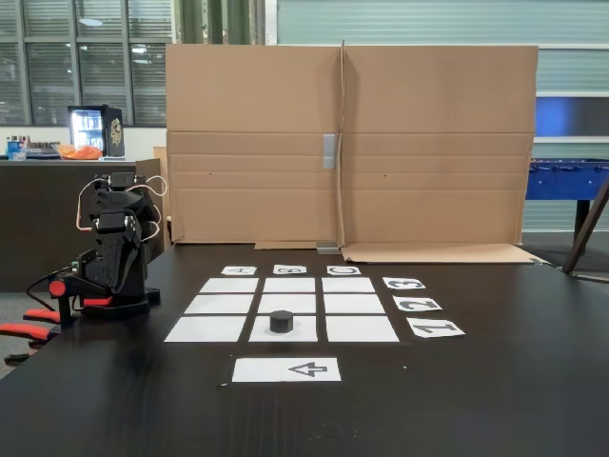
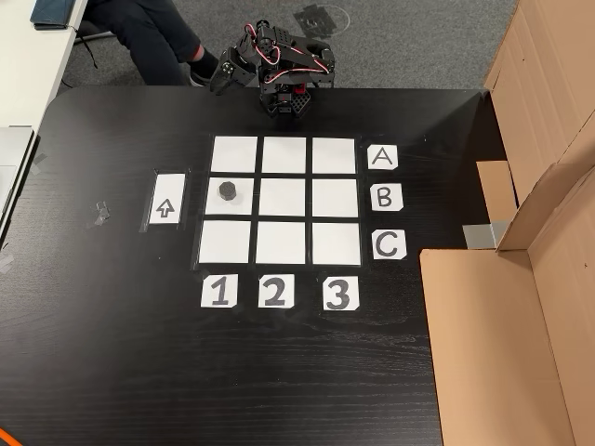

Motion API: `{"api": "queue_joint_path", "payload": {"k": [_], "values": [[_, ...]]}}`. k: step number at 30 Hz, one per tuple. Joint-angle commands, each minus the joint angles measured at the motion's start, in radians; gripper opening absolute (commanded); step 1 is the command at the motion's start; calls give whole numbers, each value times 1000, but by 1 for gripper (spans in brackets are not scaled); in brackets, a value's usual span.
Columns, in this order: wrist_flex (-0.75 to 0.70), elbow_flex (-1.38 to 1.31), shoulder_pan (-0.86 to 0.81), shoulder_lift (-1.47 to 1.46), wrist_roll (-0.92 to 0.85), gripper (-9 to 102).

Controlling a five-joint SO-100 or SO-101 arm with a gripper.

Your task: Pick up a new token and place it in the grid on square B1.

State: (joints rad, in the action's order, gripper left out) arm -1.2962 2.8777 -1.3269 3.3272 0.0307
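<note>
Fixed view, front on: black token (image 1: 281, 321) on square B1 (image 1: 284, 329), the near middle cell of the grid (image 1: 289, 285), upright, well inside the paper's edges. White arrow strip (image 1: 285, 369) just in front of that cell, apart from it. Arm (image 1: 112, 248) folded up at the table's (image 1: 495, 400) left side, well apart from the token; end effector tucked among the links, opening impossible to tell, nothing seen in its hold. Cardboard screen (image 1: 352, 143) upright behind the grid.

From above in the other view: token (image 2: 227, 191) in the cell (image 2: 232, 196) of row B, column 1, beside the arrow strip (image 2: 167, 201). Label cards A (image 2: 382, 158), B (image 2: 386, 197), C (image 2: 389, 245) along the right; 1 (image 2: 218, 292), 2 (image 2: 274, 292), 3 (image 2: 339, 294) below. Arm (image 2: 279, 70) folded at the far table (image 2: 112, 353) edge.
</note>
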Motion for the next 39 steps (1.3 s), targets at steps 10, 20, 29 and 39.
{"api": "queue_joint_path", "payload": {"k": [10,20,29,39], "values": [[12,-11,2,-3,-12,7],[12,-8,2,-3,-17,23],[12,-8,0,-3,-17,23],[12,-8,0,-3,-17,23]]}}
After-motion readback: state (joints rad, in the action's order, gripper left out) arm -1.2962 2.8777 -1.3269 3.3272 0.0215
